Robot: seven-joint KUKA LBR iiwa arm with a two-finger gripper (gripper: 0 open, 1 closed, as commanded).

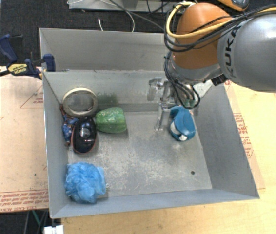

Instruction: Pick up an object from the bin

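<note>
Gripper (171, 126) sitting low in grey metal bin (226, 145), back-right; fingers (159, 118) looking spread, w/ blue-and-white plastic toy (183, 123) lying just beside visible one.

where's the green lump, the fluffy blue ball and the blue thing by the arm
green lump (111, 120), camera view, middle of its top
fluffy blue ball (84, 182), camera view, its centre
blue thing (183, 123), camera view, its blue body
</note>
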